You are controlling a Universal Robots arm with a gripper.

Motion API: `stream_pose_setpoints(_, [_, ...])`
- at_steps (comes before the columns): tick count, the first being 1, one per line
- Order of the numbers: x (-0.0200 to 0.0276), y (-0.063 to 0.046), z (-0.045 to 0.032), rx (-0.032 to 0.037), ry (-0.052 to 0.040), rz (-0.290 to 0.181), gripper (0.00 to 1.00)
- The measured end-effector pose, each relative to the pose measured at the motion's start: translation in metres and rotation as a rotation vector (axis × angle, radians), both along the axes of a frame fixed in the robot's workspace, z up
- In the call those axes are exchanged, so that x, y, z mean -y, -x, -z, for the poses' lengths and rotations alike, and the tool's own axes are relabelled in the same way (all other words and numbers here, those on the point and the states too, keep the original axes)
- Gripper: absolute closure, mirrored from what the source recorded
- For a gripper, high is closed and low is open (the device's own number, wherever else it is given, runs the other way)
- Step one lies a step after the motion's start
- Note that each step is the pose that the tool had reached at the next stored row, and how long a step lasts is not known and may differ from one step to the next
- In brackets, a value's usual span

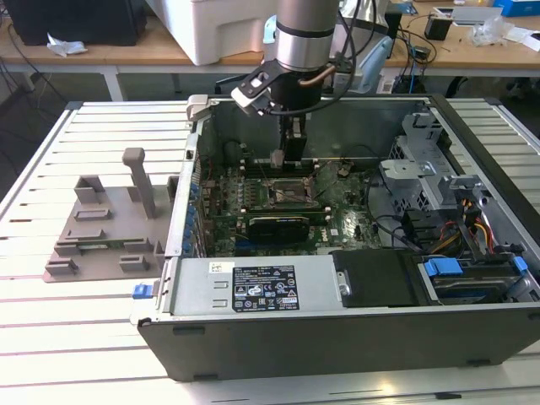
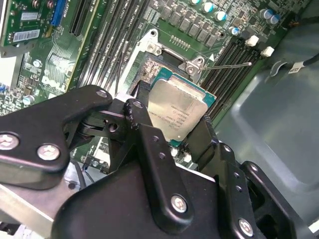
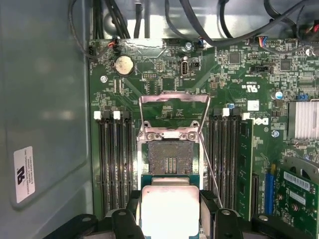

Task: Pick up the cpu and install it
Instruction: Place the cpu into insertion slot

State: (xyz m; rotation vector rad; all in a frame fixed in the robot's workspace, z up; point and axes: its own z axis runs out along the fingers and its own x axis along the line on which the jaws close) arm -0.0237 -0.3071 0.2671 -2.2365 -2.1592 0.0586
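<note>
The cpu (image 2: 180,110), a flat square chip with a silvery top, hangs between the black fingers of my gripper (image 2: 174,123), which is shut on its two opposite edges. In the first wrist view the cpu (image 3: 169,211) sits just short of the open motherboard socket (image 3: 169,157), whose contact field is bare. The socket's metal load plate (image 3: 174,105) is flipped back and its thin lever (image 3: 209,169) stands loose beside it. In the exterior view my gripper (image 1: 287,157) hovers inside the computer case, just above the socket (image 1: 291,194).
The open computer case (image 1: 337,337) lies on a slatted white table. Memory slots (image 3: 115,164) flank the socket on both sides, and a graphics card (image 1: 274,226) lies in front of it. Drive bays and cables (image 1: 460,219) fill the exterior view's right. A grey plastic tray (image 1: 101,228) stands outside, left.
</note>
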Motion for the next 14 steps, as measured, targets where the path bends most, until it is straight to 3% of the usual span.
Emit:
stream_pose_setpoints(8, [0.0, 0.0, 0.0, 0.0, 0.0008, 0.05, 0.45])
stream_pose_setpoints(12, [0.0, 0.0, 0.0004, 0.0, 0.0007, -0.065, 0.45])
stream_pose_setpoints(14, [0.0, 0.0, 0.0004, 0.0, 0.0007, -0.089, 0.45])
